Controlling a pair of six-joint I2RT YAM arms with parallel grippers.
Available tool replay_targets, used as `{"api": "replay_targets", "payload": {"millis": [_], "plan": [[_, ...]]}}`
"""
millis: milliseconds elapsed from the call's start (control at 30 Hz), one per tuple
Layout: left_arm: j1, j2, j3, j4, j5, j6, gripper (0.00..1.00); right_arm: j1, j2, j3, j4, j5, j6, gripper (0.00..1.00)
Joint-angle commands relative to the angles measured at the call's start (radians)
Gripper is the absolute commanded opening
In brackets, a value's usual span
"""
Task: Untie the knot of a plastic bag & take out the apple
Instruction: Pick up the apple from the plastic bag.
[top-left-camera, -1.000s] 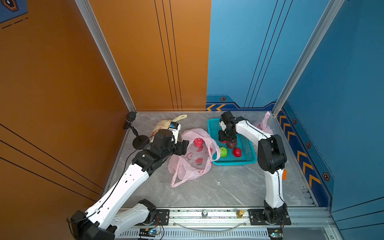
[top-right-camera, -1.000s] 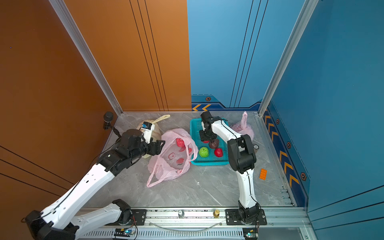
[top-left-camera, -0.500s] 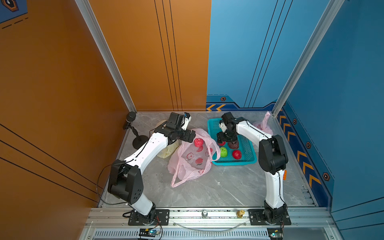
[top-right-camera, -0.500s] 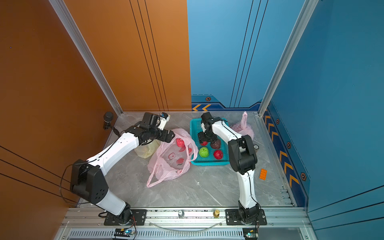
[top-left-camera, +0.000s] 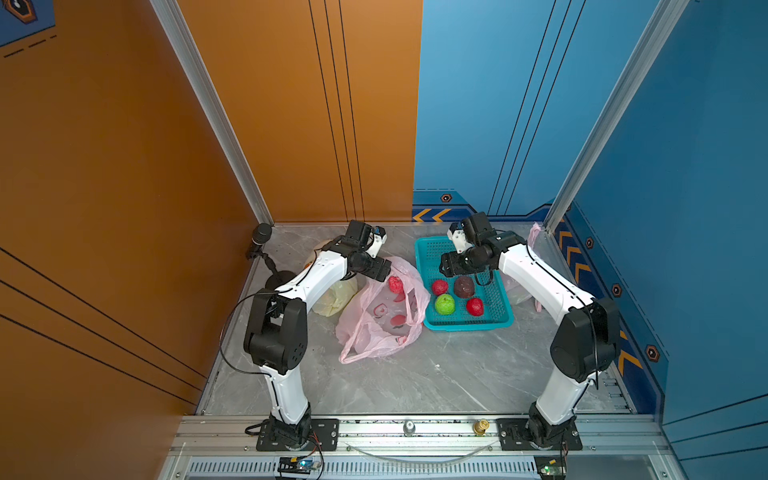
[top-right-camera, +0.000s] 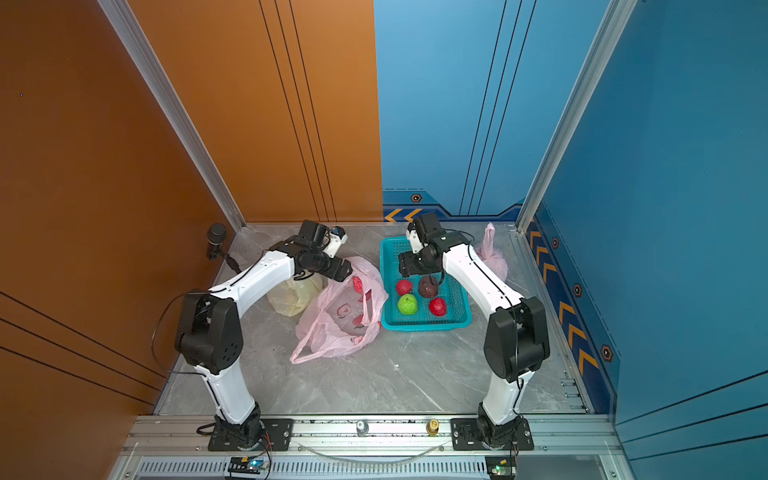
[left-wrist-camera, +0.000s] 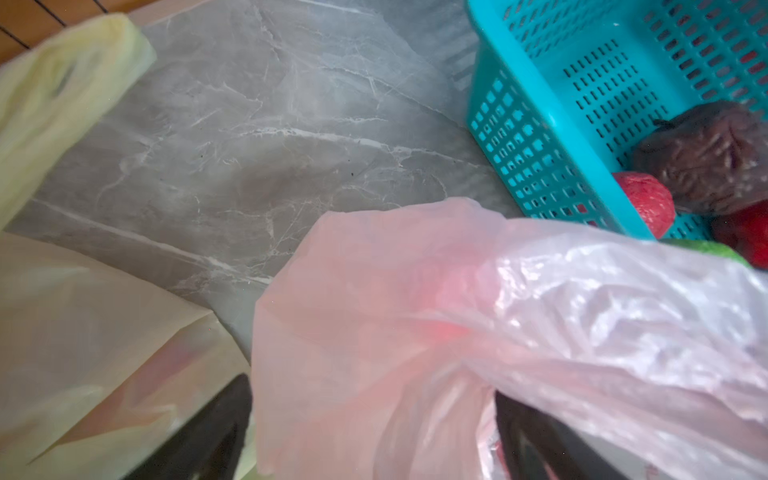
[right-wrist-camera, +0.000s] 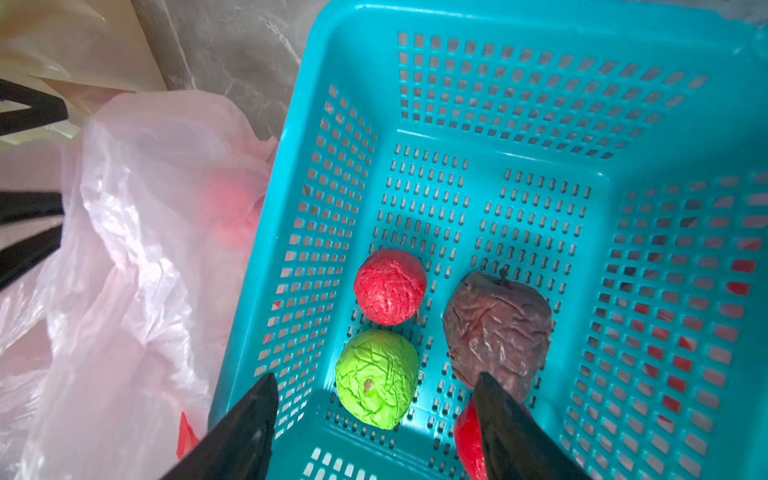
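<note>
- Left arm has swung upright; left tool (top-left-camera: 382, 272), jaws apart, straddles the pink bag (top-left-camera: 374, 332) rim.
- Right tool (right-wrist-camera: 376, 378) hangs open and empty over the teal basket (right-wrist-camera: 540, 16).
- Bagged red apple (top-left-camera: 395, 284) lies just beside the left tool, the nearer one.

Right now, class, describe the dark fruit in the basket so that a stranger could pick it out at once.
Find the teal basket on the grey table, beside the pink bag. Four fruits lie in it in a cluster. Yours is the brown apple: dark, wrinkled and stemmed, while its neighbours are a green fruit and bright red fruits.
</note>
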Motion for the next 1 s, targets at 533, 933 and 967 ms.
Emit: {"api": "replay_targets", "payload": {"millis": [533,933,967], "plan": [[-0.177,-0.255,-0.184,0.077,-0.170,0.006,0.00,0.078,-0.116,-0.141,0.143,-0.066,0.045,0.74],[-0.231,-0.418,-0.451,0.280,-0.262,-0.070,0.00,0.163,-0.348,-0.271,0.300,-0.130,-0.009,0.73],[-0.230,-0.406,-0.455,0.283,-0.262,-0.073,0.00,0.182,-0.374,-0.290,0.307,-0.147,-0.020,0.73]]}}
